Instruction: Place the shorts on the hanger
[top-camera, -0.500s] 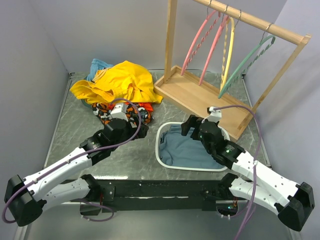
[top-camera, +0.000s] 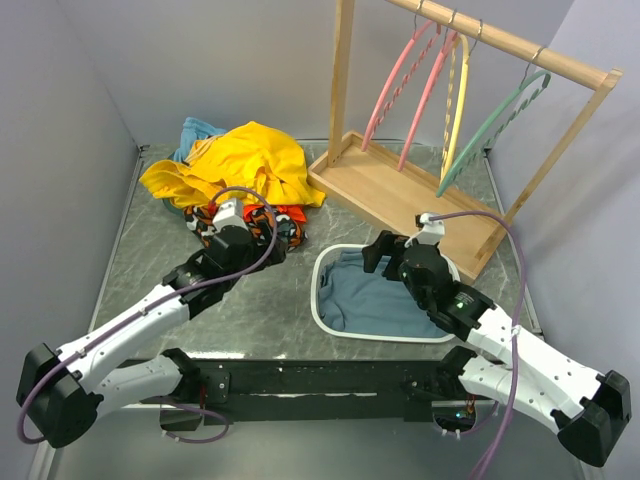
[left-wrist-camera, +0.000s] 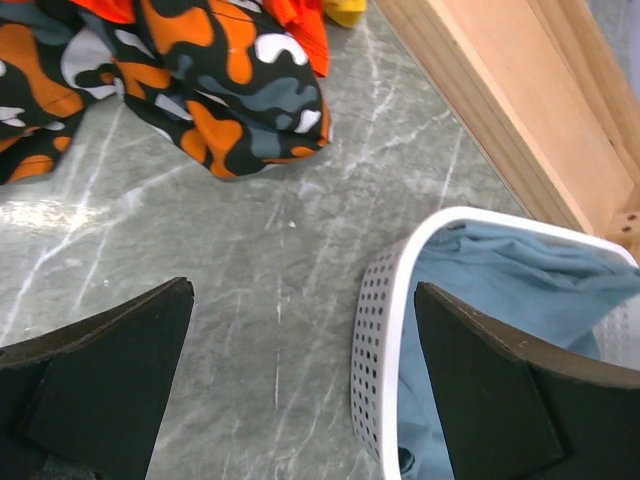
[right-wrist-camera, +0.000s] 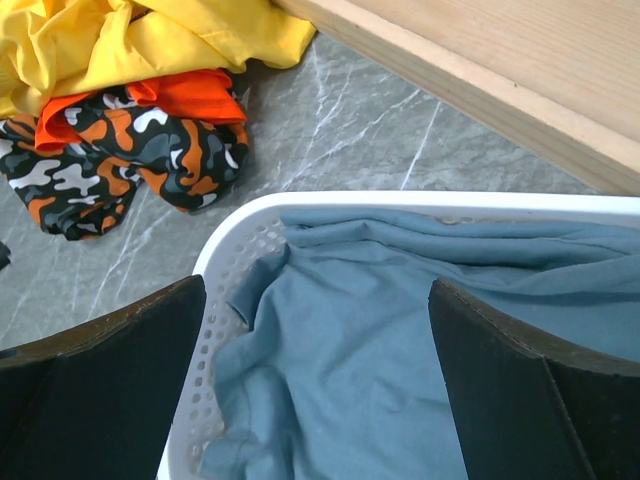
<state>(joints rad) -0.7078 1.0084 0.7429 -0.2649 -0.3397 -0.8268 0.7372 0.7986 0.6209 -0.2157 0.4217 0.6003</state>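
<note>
The yellow shorts (top-camera: 245, 165) lie crumpled at the back left of the table; their edge also shows in the right wrist view (right-wrist-camera: 120, 40). The teal-green hanger (top-camera: 500, 125) hangs at the right end of the wooden rack's rail. My left gripper (top-camera: 270, 240) is open and empty, well above the table beside a camouflage garment (top-camera: 205, 228), short of the shorts; in the left wrist view (left-wrist-camera: 300, 300) bare table lies between its fingers. My right gripper (top-camera: 385, 262) is open and empty above the white basket (top-camera: 318, 290), over the blue-grey cloth (right-wrist-camera: 340, 380).
The wooden rack (top-camera: 400, 190) stands at the back right with two pink hangers (top-camera: 395, 90) and a yellow hanger (top-camera: 458, 100). The orange-and-black camouflage garment (left-wrist-camera: 200, 90) lies in front of the shorts. A teal cloth (top-camera: 195, 130) pokes out behind them. Grey walls enclose the table.
My left gripper has moved back and left, toward the clothes pile and away from the basket. The right arm has hardly moved.
</note>
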